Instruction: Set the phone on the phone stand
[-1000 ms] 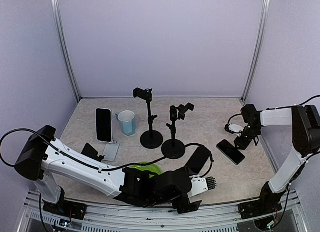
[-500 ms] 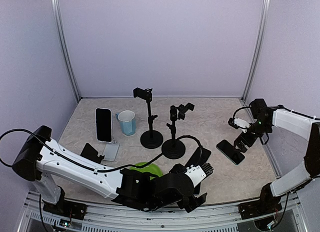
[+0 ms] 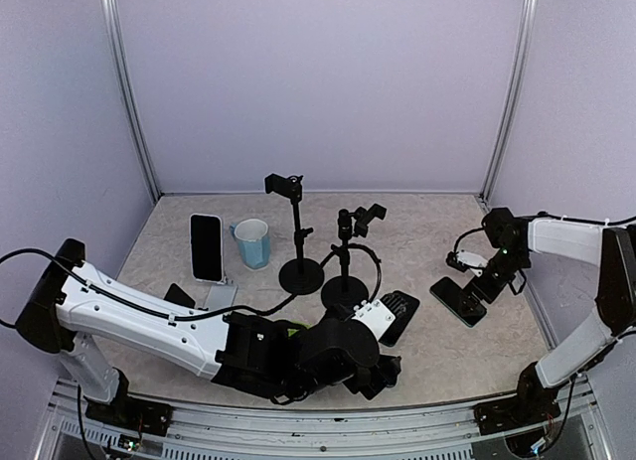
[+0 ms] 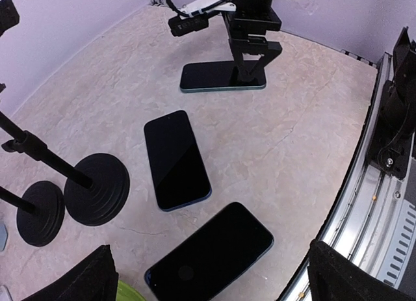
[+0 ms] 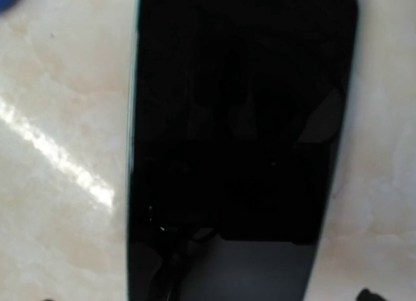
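A dark phone (image 3: 455, 301) lies flat, screen up, on the marbled counter (image 3: 417, 231), at the right of the overhead view. The right gripper (image 4: 250, 70) points down directly over it. In the left wrist view its jaws are spread, straddling the right half of the phone with the tips down at the screen. Whether they touch the glass cannot be told. The right wrist view is almost filled by the black screen running top to bottom, with pale counter along both sides.

The left gripper (image 4: 221, 275) hangs well above the counter, near its front edge, jaws spread wide and pinching nothing. One finger shows in each bottom corner of its own view.

Three dark phones lie flat in all. The second dark phone (image 4: 175, 159) is at mid-frame of the left wrist view, and the third dark phone (image 4: 211, 252) is just below it, near the left jaws. A fourth, white-edged phone (image 3: 206, 246) stands upright at left of centre in the overhead view. Beside it lies a grey slab (image 3: 221, 301) that I cannot identify.

There are two stands, both black with round bases and both unoccupied. The taller phone stand (image 3: 298, 231) and the shorter phone stand (image 3: 346, 256) are near each other at the centre, well apart from the phone under the right jaws. There is one blue cup (image 3: 252, 243), and one green bowl (image 4: 127, 293) mostly hidden beneath the left arm.
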Motion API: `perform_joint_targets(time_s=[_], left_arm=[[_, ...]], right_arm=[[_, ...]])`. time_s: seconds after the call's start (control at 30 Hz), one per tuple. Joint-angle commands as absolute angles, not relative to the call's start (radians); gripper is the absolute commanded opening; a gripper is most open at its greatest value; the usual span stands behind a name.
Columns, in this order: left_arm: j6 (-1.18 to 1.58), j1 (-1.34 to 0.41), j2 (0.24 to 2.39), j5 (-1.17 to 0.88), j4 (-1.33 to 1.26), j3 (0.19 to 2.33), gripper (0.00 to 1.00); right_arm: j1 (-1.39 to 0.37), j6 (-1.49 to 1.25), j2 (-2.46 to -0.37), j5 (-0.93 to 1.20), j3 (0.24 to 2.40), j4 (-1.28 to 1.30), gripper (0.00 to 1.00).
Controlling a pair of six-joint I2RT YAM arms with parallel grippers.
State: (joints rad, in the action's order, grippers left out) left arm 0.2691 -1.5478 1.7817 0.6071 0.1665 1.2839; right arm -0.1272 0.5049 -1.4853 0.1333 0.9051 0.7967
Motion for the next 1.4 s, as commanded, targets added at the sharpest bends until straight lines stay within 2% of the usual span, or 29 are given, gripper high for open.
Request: perform_joint_targets(time_s=[0.0, 0.6, 0.7, 1.0, 1.03, 1.13, 1.2, 1.27, 1.37], left_arm=[[0.293, -1.525, 1.733, 0.616, 0.189, 1.268, 0.99], [0.306, -1.521, 1.737, 0.640, 0.233, 1.289, 0.99], [0.302, -1.521, 1.739, 0.643, 0.235, 1.295, 0.99], [0.291, -1.521, 1.745, 0.644, 0.232, 1.300, 0.99], [0.292, -1.521, 1.744, 0.645, 0.232, 1.299, 0.99], [0.300, -1.522, 1.740, 0.645, 0.238, 1.297, 0.99], [0.304, -1.522, 1.739, 0.641, 0.241, 1.298, 0.99], [0.300, -1.522, 1.743, 0.643, 0.241, 1.302, 0.99], [0.293, -1.521, 1.753, 0.651, 0.240, 1.312, 0.99]], right_arm=[[-0.144, 0.490, -1.517, 0.098, 0.914, 0.812, 1.00], [-0.198, 0.466, -1.669, -0.020, 0.942, 0.780, 1.00], [-0.199, 0.458, -1.679, -0.039, 0.949, 0.786, 0.95], [-0.198, 0.455, -1.733, -0.050, 0.982, 0.824, 0.67], [-0.198, 0.452, -1.738, -0.043, 0.992, 0.824, 0.68], [-0.199, 0.440, -1.764, -0.022, 1.017, 0.822, 0.80], [-0.198, 0.435, -1.789, -0.020, 1.029, 0.816, 0.82], [-0.199, 0.433, -1.813, -0.021, 1.036, 0.816, 0.79], [-0.198, 0.434, -1.827, -0.025, 1.040, 0.819, 0.67]])
